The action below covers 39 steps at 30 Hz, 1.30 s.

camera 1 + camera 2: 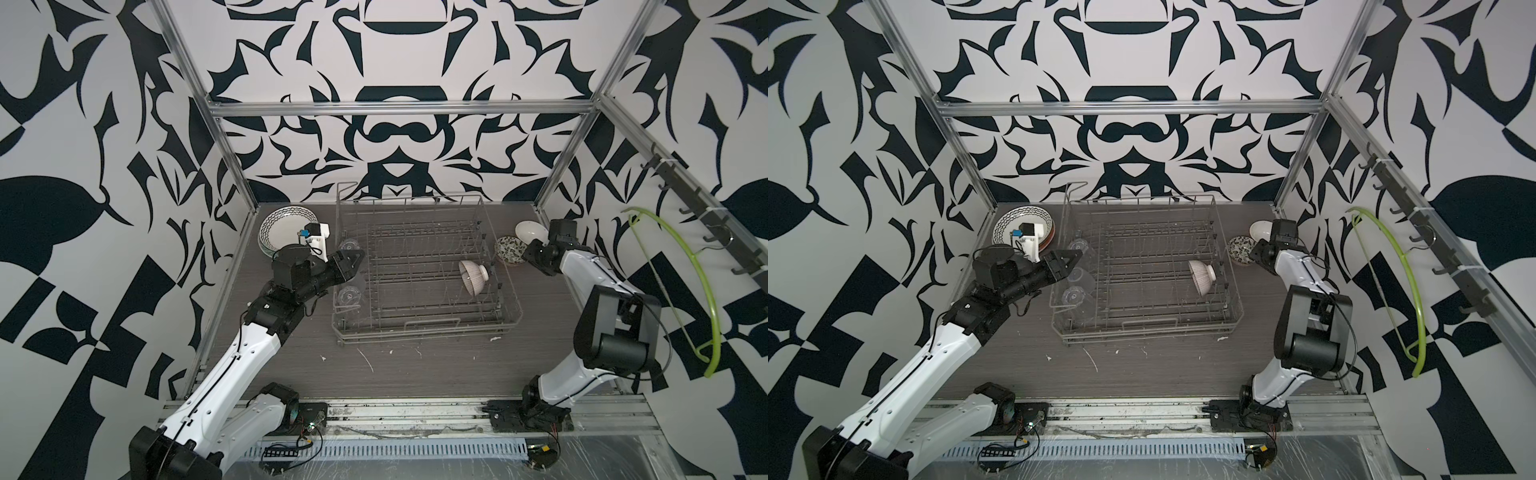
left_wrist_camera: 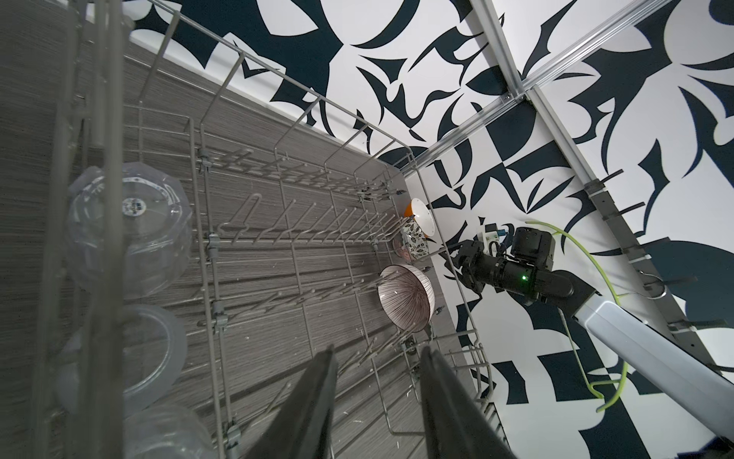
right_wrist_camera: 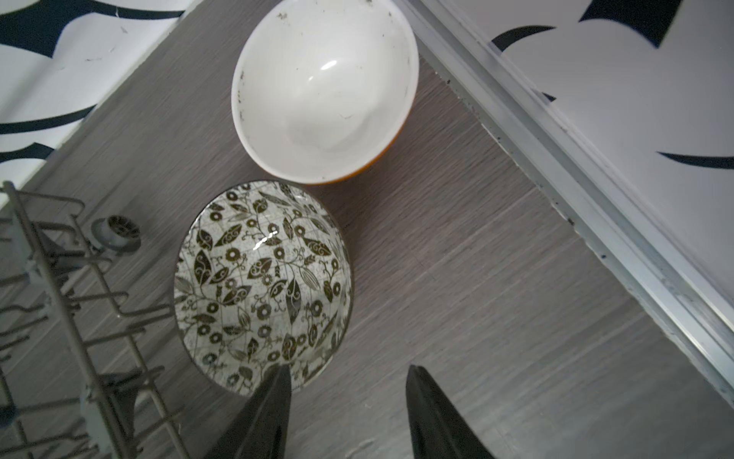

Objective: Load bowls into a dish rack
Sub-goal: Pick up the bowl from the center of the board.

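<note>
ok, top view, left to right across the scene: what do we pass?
zigzag plate → left gripper → striped bowl → floral bowl → orange-and-white bowl → green hanger

**Operator:** Left side status?
**Technician:** The left arm (image 1: pixel 232 357) was extended forward. The left gripper (image 2: pixel 378 349) was level, jaws parted, nothing between them.
**Operator:** Right side?
**Technician:** The right arm (image 1: pixel 561 380) was folded upright. The right gripper (image 3: pixel 348 369) pointed downward, jaws parted.

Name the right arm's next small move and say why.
Probably close the right gripper on the near rim of the floral bowl: one finger hangs over its inside, the other outside, jaws apart. The striped bowl already sits in the rack.
</note>
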### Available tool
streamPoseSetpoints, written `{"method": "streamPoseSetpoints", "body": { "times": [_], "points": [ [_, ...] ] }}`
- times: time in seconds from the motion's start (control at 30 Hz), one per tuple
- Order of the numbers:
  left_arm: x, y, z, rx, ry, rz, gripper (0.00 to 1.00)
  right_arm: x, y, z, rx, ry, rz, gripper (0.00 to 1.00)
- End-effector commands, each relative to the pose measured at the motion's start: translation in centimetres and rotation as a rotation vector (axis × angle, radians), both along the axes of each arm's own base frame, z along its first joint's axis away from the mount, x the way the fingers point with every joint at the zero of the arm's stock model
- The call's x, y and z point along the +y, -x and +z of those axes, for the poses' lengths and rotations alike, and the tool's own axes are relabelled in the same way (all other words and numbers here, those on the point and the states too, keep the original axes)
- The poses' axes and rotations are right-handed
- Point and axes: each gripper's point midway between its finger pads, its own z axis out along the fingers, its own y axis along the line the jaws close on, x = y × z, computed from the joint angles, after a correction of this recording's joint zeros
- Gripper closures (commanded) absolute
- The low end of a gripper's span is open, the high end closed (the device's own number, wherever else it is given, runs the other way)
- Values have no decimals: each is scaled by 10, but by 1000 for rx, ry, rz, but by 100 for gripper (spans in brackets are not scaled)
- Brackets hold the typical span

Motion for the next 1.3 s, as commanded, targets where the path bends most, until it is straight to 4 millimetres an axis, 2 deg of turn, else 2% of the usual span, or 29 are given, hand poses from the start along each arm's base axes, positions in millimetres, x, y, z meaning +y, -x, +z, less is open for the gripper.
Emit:
{"method": "streamPoseSetpoints", "body": {
  "times": [0.0,0.23,0.43,0.5,0.57,0.7,0.83,0.9,1.0,1.27],
  "points": [
    [4,2,-10,7,-29,9,59,-3,-25,15,-68,-16,19,50],
    [3,3,-10,4,-21,6,59,0,-37,-13,-27,-61,39,54],
    [2,1,-13,14,-21,6,59,1,-39,-29,15,-89,42,69],
    [1,2,-13,9,-22,-4,59,2,-39,-31,20,-94,39,79],
    [3,3,-13,9,-28,6,58,2,-37,-30,21,-93,38,90],
    [4,6,-11,0,-23,7,58,3,-27,-29,30,-96,23,95],
    [5,7,-11,-2,-19,8,57,7,-6,-26,31,-96,4,98],
    [4,6,-12,4,-20,6,57,7,6,-20,23,-80,-12,99],
    [2,6,-13,12,-17,-4,58,2,22,-1,1,-33,-43,99],
    [-1,5,-14,23,-12,-18,57,-25,58,79,-100,174,-163,100]
  ]
}}
